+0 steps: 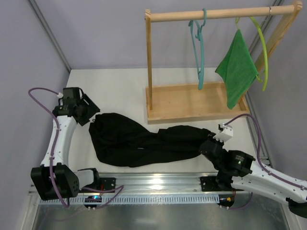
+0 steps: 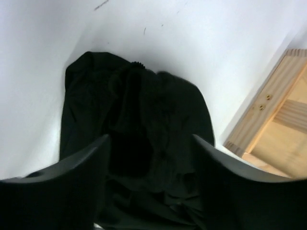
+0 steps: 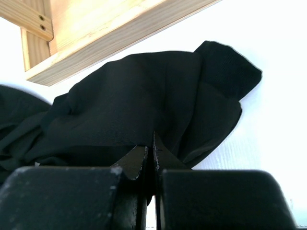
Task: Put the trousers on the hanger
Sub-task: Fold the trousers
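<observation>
Where the long black soft-fabric trousers (image 1: 144,141) lie: spread on the white tabletop (image 1: 120,86), long axis left to right, just before the wooden rack (image 1: 192,103).
Left tool (image 2: 149,143): jaws wide, over the left end, holding nothing.
Right tool (image 3: 152,148): pinched closed on the right end's fabric.
Thin teal-blue plastic hanger (image 1: 200,52): on the rail (image 1: 220,13), beyond the trousers, nearer the right arm (image 1: 259,175).
Writing: none legible.

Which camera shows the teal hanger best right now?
Top external: the hanger hangs whole from the wooden rail. Neither wrist view shows it, only the trousers and the rack's base.
</observation>
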{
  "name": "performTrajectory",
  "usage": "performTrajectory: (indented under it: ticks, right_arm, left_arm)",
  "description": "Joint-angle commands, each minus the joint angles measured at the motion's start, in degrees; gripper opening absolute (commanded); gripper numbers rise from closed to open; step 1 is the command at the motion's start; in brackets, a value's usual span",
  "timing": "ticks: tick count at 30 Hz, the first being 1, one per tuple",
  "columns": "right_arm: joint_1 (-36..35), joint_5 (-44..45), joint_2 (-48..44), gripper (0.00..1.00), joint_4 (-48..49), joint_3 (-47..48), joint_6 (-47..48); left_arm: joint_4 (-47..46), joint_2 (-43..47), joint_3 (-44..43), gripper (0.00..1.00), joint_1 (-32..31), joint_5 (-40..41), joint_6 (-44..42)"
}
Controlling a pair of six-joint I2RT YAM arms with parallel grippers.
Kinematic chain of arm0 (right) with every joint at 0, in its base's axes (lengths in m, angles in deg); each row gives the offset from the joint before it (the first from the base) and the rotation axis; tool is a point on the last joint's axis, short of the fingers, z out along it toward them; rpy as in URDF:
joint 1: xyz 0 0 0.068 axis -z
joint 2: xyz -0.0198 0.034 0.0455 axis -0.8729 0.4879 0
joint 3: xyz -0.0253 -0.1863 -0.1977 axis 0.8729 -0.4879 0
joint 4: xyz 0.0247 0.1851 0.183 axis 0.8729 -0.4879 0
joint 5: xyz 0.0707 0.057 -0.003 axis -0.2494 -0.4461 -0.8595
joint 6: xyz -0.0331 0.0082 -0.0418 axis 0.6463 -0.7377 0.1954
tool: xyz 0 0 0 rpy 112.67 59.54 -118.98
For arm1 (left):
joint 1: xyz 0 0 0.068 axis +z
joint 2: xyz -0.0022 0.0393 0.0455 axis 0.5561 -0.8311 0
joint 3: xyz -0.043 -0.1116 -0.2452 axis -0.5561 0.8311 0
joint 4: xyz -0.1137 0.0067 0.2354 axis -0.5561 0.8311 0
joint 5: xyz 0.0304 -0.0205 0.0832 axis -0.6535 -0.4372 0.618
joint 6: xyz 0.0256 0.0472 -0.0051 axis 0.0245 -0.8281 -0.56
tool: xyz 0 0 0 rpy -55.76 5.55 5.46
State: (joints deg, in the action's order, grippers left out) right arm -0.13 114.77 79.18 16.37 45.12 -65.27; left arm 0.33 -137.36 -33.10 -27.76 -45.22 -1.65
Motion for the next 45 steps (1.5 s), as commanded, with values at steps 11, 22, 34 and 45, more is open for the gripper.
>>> performTrajectory:
  ticks: [11,22,34,45]
  right_arm:
    - [-0.2,-3.3,1.4,0.04,10.8,-3.9,0.6]
    - [-0.1,-3.3,-0.5,0.04,11.4,-5.4,1.4]
    - [-0.2,-3.5,-2.8,0.04,11.6,-7.0,2.0]
    - [-0.2,-3.5,-3.5,0.04,11.7,-7.6,1.6]
  left_arm:
    - [-4.9,10.3,11.7,0.85,-7.6,-8.8,6.3]
    - [-7.2,3.9,14.4,0.82,-8.3,-6.6,13.4]
    - [4.8,12.0,9.3,0.77,-11.4,21.5,14.0]
    - [-0.1,15.6,14.0,0.81,-19.3,11.6,31.0]
